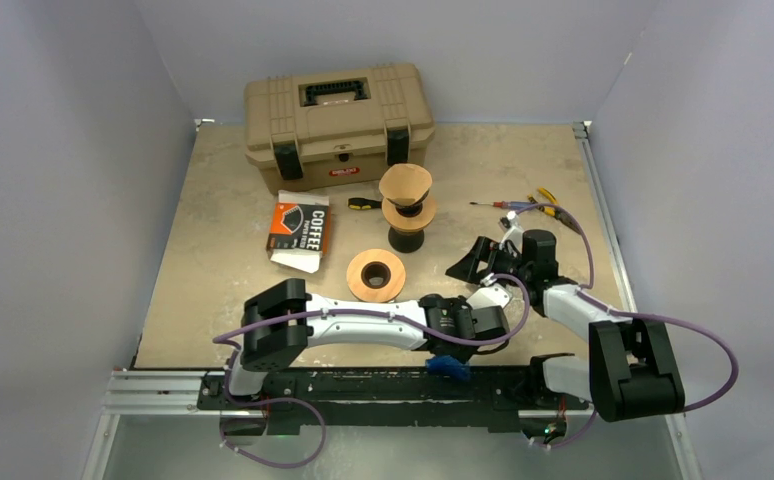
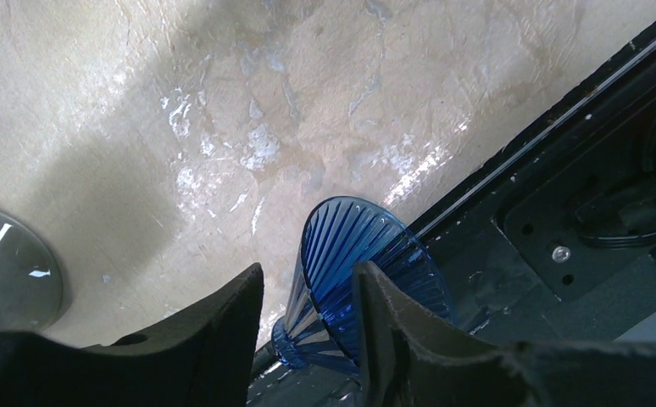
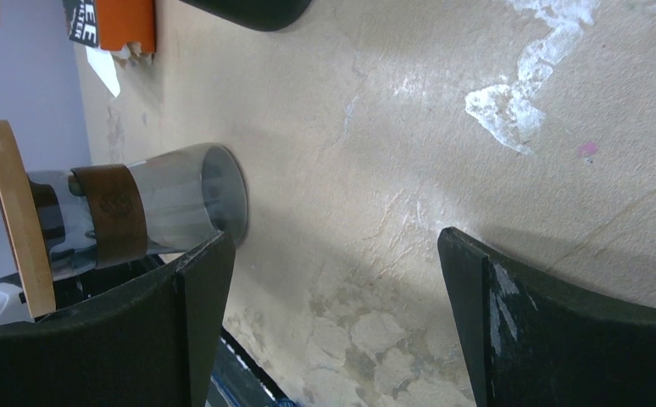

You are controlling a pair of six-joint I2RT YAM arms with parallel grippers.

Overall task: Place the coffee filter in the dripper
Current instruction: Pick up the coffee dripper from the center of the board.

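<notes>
Start at your left gripper (image 2: 308, 271). The blue ribbed dripper (image 2: 367, 254) lies on its side between the two fingers, right at the edge of the table (image 2: 138, 102) and against the black rail (image 2: 562, 170). Its narrow foot is tucked back toward the palm and its wide mouth opens out past the fingertips, so its long axis runs roughly along the fingers, canted toward the rail. The jaws stand partly closed around it, and a sliver of table shows on one side, so you cannot tell whether it is truly clamped. It holds nothing. Your right gripper (image 3: 335, 239) hangs spread wide over bare table with nothing between the fingers. Just off its left finger stands a glass stand with a wooden ring (image 3: 138, 212), also without a filter. Farther out from both hands, a brown paper cone that reads as the coffee filter (image 1: 406, 183) sits upright, mouth up, on a dark carafe (image 1: 406, 240), well apart from the dripper. The right hand is the nearer one to it. Beside that is the filter box (image 1: 300, 230), flap open, and beyond everything the closed toolbox (image 1: 338, 125). The coming move likely turns on standing the dripper mouth-up.
</notes>
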